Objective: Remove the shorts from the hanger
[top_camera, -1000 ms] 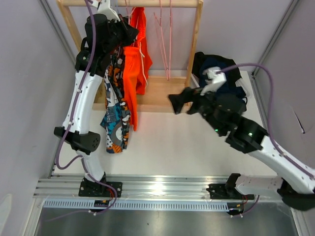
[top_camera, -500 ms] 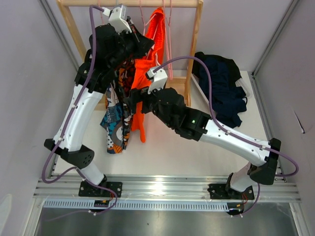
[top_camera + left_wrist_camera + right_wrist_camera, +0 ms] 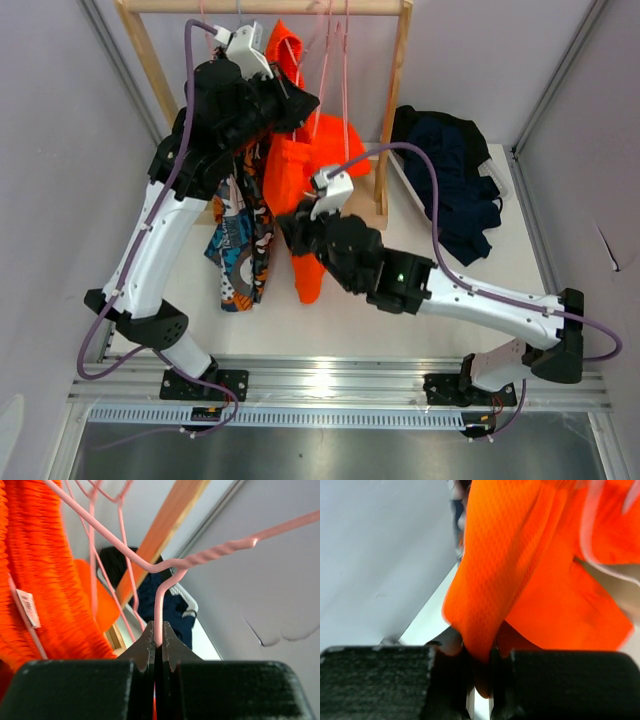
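Orange mesh shorts below the wooden rail sit pinched in the right pincer, while the left pincer clamps a pink wire hanger.

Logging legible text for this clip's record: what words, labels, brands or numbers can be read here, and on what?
No text can be read in any view.
White sewn-in tag on the bright orange shorts: print too blurred to read.
Lettering-like marks on the graphic-print shorts: too small to read.
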Controlling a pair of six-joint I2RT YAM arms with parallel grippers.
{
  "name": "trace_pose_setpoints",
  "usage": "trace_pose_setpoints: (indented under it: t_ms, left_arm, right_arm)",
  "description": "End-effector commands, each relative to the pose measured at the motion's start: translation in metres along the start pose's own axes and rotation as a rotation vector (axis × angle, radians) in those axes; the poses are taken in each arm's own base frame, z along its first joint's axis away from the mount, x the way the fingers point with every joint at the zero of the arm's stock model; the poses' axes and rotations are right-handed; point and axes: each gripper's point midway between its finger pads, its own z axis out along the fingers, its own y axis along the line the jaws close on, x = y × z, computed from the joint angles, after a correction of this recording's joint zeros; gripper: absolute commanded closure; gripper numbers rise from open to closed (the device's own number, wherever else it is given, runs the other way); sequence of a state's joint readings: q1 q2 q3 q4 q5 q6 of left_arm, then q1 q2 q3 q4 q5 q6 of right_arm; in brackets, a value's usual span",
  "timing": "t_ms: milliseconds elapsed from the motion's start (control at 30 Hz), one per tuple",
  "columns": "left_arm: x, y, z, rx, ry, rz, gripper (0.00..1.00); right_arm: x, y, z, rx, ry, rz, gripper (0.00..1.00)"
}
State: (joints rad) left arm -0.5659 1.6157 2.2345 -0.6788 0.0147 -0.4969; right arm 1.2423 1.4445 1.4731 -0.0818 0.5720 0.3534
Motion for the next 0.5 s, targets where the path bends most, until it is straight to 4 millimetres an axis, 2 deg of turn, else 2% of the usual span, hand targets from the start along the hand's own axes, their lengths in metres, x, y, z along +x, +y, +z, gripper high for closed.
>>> trace_pose_setpoints:
  t_ms: [0, 67, 133, 167, 233, 267, 367, 467]
  left_arm:
    - [-0.106, -0.027, -0.049, 0.055, -0.351, 0.071, 1.00]
    - [-0.111, -0.021, -0.047, 0.029, -0.371, 0.071, 1.00]
    - [-0.116, -0.017, -0.047, 0.014, -0.389, 0.070, 1.00]
    - [-0.118, -0.012, -0.046, 0.001, -0.395, 0.071, 1.00]
    - [-0.123, -0.007, -0.045, -0.013, -0.406, 0.069, 1.00]
    - [-0.123, 0.000, -0.041, -0.029, -0.400, 0.068, 1.00]
    - [-0.118, 0.005, -0.040, -0.028, -0.371, 0.052, 1.00]
    - [-0.102, 0.001, -0.042, 0.007, -0.300, 0.050, 1.00]
  right_arm:
    - [0.047, 0.019, -0.045, -0.008, 0.101, 0.020, 1.00]
    - [0.075, 0.030, -0.063, -0.008, 0.156, -0.009, 1.00]
    - [0.090, 0.034, -0.074, 0.006, 0.186, -0.009, 1.00]
    - [0.100, 0.044, -0.084, -0.013, 0.207, -0.018, 1.00]
    - [0.110, 0.046, -0.093, -0.006, 0.219, -0.021, 1.00]
    - [0.113, 0.048, -0.096, -0.008, 0.222, -0.019, 1.00]
    - [0.120, 0.049, -0.099, -0.008, 0.227, -0.021, 1.00]
    - [0.106, 0.041, -0.089, 0.021, 0.179, -0.053, 1.00]
